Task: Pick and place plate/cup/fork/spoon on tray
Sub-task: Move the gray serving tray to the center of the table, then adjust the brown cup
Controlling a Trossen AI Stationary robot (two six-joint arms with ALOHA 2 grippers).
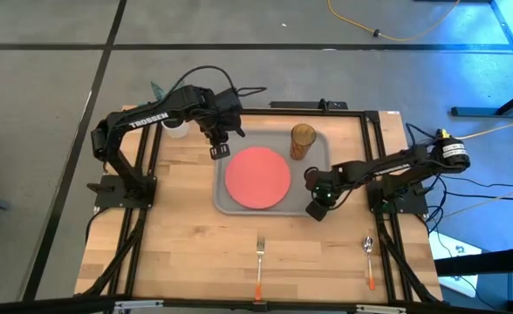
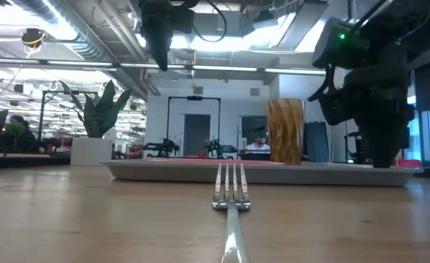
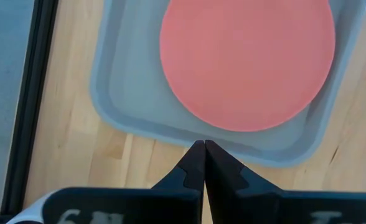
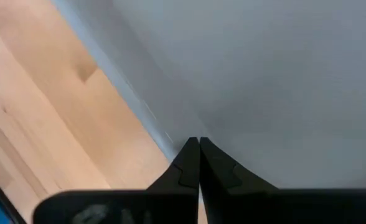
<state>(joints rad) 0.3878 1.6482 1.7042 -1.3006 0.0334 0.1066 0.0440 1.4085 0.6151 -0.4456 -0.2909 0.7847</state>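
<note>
The coral-red plate (image 1: 257, 176) (image 3: 245, 59) lies flat in the grey tray (image 1: 227, 202) (image 3: 117, 106). The amber cup (image 1: 303, 141) (image 2: 285, 131) stands upright in the tray's far right corner. The fork (image 1: 260, 260) (image 2: 231, 191) and the spoon (image 1: 370, 260) lie on the wood near the table's front edge. My left gripper (image 1: 219, 152) (image 3: 203, 144) hangs shut, high over the tray's far left corner. My right gripper (image 1: 316, 210) (image 4: 198, 142) (image 2: 387, 162) is shut and points down, low at the tray's near right corner. My right gripper's shut fingertips (image 4: 192, 149) stand right at the tray's rim (image 4: 147, 112) near its near right corner, coming from above and slanting. Whether they touch the rim, I cannot tell.
A white pot with a green plant (image 1: 174, 129) (image 2: 92, 146) stands at the far left, behind my left arm. Bare wood lies between the tray and the fork. Black frame rails (image 1: 143, 218) run along both sides of the table.
</note>
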